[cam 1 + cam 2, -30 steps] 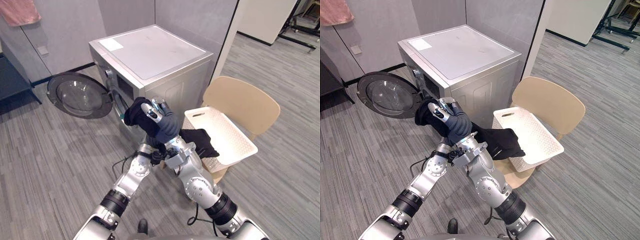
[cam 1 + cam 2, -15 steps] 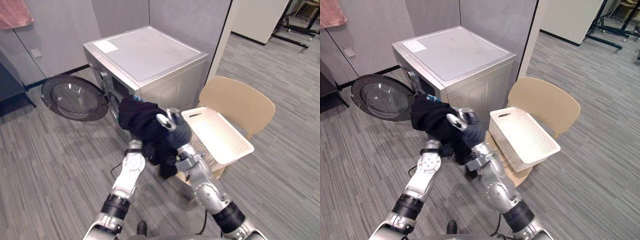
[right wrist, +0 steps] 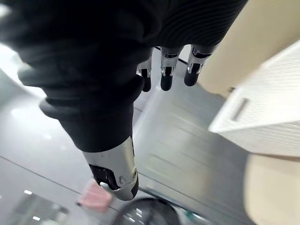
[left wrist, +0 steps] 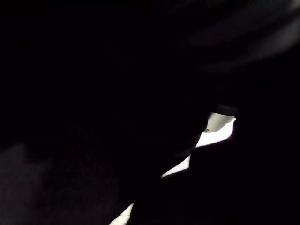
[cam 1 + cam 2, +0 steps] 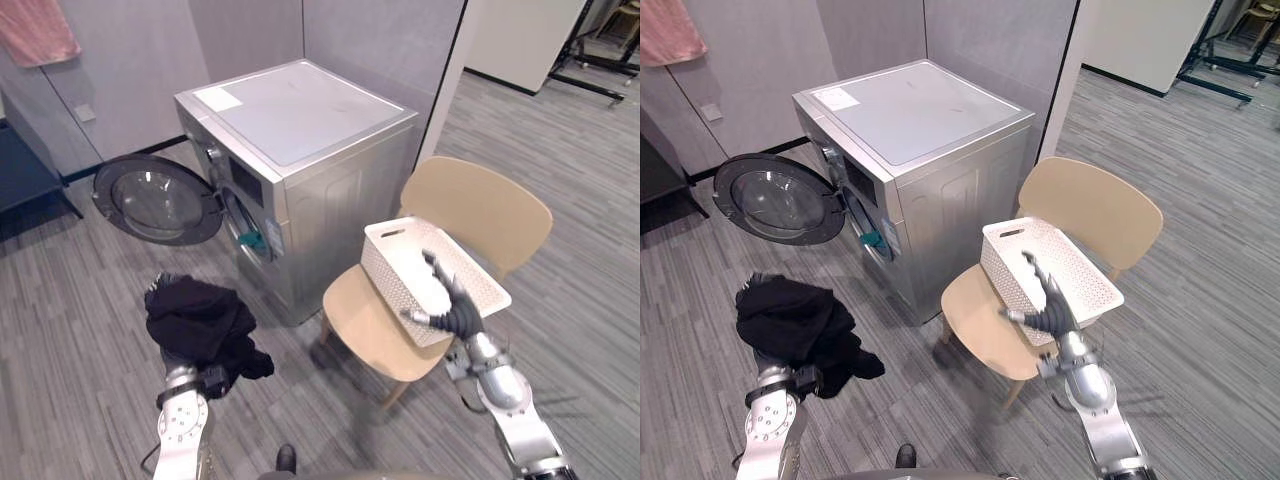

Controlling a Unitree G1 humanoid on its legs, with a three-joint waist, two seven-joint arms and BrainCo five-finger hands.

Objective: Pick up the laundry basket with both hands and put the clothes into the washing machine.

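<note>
By the chair (image 5: 495, 205), right hand (image 5: 455, 312) spread open, near the basket (image 5: 385, 272).
Black clothes (image 5: 195, 318) drape over the left hand; its grip cannot be told.

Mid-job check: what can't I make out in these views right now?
Left hand: buried under the black clothes in both eye views.
Left wrist view: cloth covers the lens, leaving a bright slit.
Washing machine drum: dark, seen side-on; the teal item at its mouth is too small to identify.
Basket floor: partly behind the open right hand.
</note>
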